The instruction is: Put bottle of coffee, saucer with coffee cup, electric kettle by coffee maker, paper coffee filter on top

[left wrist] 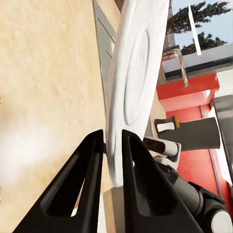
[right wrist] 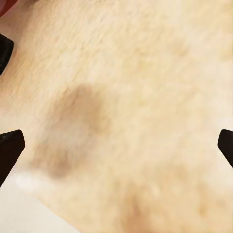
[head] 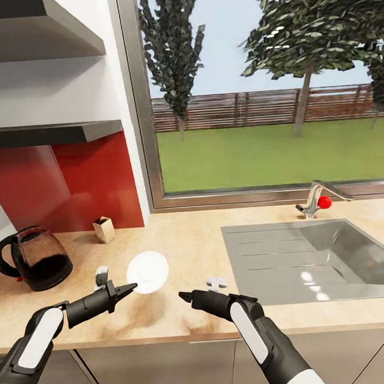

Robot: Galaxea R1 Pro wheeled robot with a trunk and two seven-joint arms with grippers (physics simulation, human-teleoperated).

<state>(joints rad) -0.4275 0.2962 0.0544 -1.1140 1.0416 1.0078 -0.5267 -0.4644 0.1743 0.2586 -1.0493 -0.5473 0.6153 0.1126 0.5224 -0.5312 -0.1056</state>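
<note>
My left gripper point(head: 130, 289) is shut on the rim of a white saucer point(head: 147, 271), holding it tilted above the wooden countertop point(head: 178, 239). In the left wrist view the saucer point(left wrist: 131, 82) stands on edge between the two black fingers point(left wrist: 90, 170). My right gripper point(head: 184, 297) hovers open over bare counter just right of the saucer; its fingertips point(right wrist: 9, 148) sit wide apart with nothing between them. A dark glass kettle-like pot point(head: 35, 257) with a black handle stands at the counter's left end.
A small tan box point(head: 104, 229) stands by the red backsplash. A steel sink point(head: 317, 257) with a faucet point(head: 315, 197) takes up the right of the counter. Two dark shelves point(head: 50, 133) hang above the left. A large window runs behind.
</note>
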